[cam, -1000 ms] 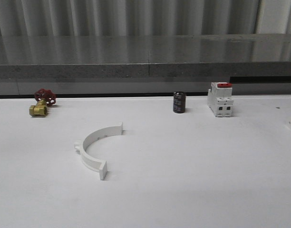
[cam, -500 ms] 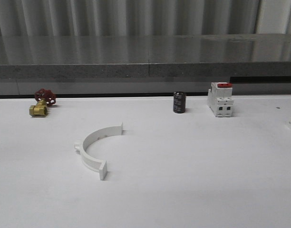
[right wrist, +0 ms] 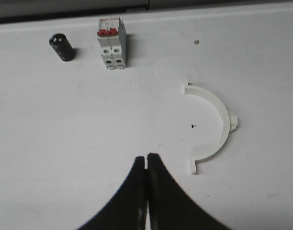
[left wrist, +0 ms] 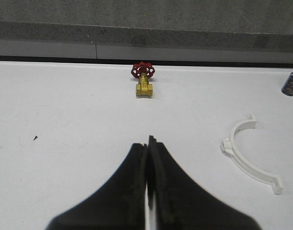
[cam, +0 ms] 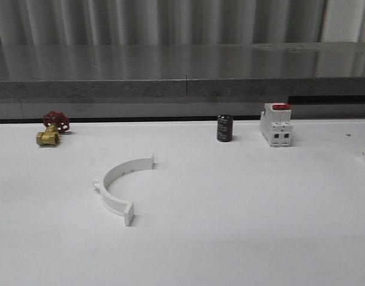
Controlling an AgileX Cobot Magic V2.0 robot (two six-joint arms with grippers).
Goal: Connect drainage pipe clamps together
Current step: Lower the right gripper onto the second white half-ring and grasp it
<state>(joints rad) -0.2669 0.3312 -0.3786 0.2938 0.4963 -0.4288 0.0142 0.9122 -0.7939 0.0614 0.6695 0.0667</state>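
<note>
Two half-rings: left clamp (cam: pixel 119 183) mid-table, right clamp (right wrist: pixel 212 124) apart
Left gripper (left wrist: pixel 147 158): closed, empty
Right gripper (right wrist: pixel 146 165): closed, empty
Change: nothing moved

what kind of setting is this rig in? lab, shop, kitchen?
Likely a lab or workshop test bench, not a kitchen: a bare white table holds loose hardware, namely a brass valve, a circuit breaker and a white pipe clamp half, with a corrugated metal wall behind.

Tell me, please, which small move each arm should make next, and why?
Probably open both tools first. The left tool and right tool are shut and empty above the white table, while the two white plastic semicircular clamp halves lie apart, each untouched.
</note>
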